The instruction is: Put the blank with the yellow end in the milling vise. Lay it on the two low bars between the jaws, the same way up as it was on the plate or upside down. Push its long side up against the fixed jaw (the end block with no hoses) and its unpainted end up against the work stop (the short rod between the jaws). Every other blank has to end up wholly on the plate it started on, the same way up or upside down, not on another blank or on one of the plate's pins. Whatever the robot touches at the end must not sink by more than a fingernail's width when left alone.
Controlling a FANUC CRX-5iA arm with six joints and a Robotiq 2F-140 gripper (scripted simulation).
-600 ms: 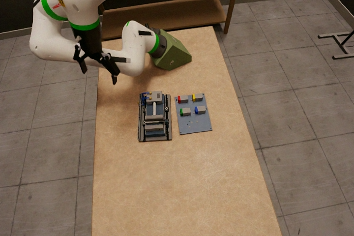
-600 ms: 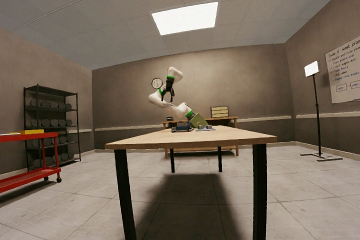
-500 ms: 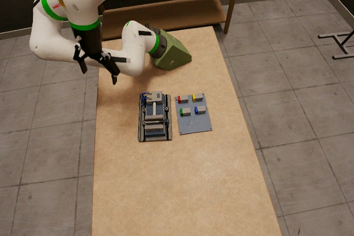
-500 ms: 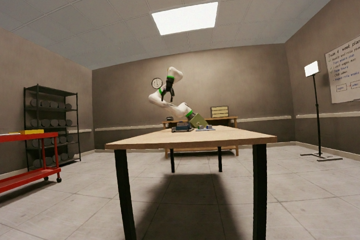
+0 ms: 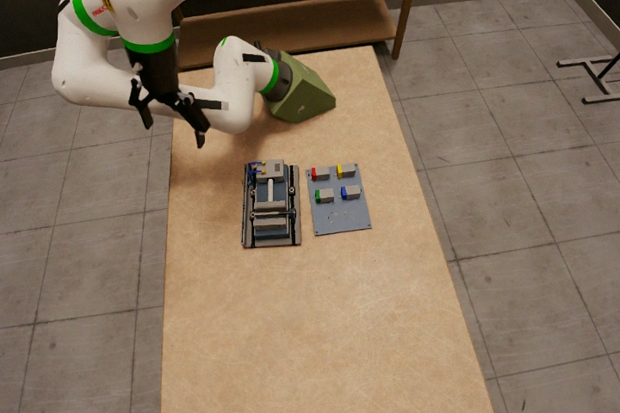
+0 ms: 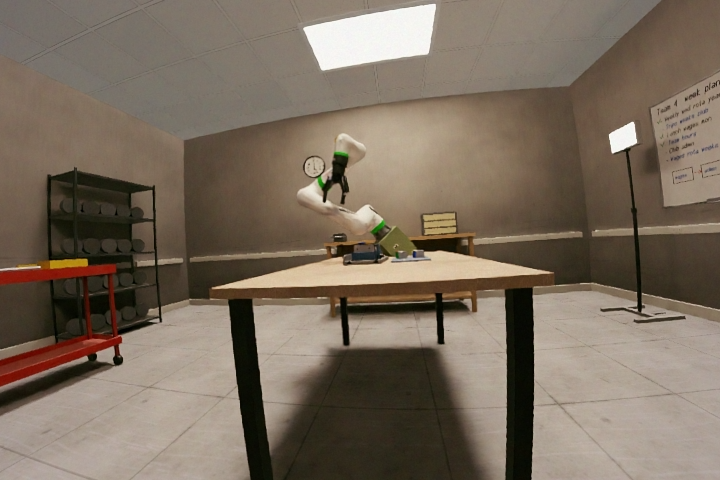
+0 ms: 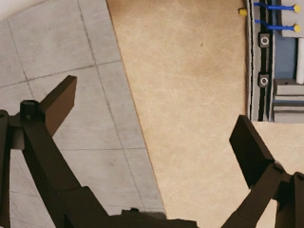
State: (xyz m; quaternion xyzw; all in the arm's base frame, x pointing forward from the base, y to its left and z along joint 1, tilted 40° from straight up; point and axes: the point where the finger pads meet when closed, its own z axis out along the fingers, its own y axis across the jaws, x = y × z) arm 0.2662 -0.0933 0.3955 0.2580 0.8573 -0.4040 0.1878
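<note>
The blank with the yellow end (image 5: 345, 169) lies on the blue-grey plate (image 5: 344, 218) at its back right. Blanks with a red end (image 5: 319, 172), a green end (image 5: 324, 194) and a blue end (image 5: 350, 192) lie on the same plate. The milling vise (image 5: 270, 204) (image 7: 279, 64) stands left of the plate, with the hosed end block (image 5: 269, 170) at the back and the fixed jaw (image 5: 270, 224) at the front. My gripper (image 5: 173, 126) (image 6: 334, 195) (image 7: 157, 109) is open and empty, high above the table's left edge, well back and left of the vise.
The arm's green base (image 5: 303, 92) stands at the back of the wooden table (image 5: 311, 316). A wooden bench (image 5: 282, 24) stands behind the table. In the exterior view a red cart (image 6: 43, 339) and a black shelf rack (image 6: 103, 249) stand at the left, a lamp stand (image 6: 632, 226) at the right.
</note>
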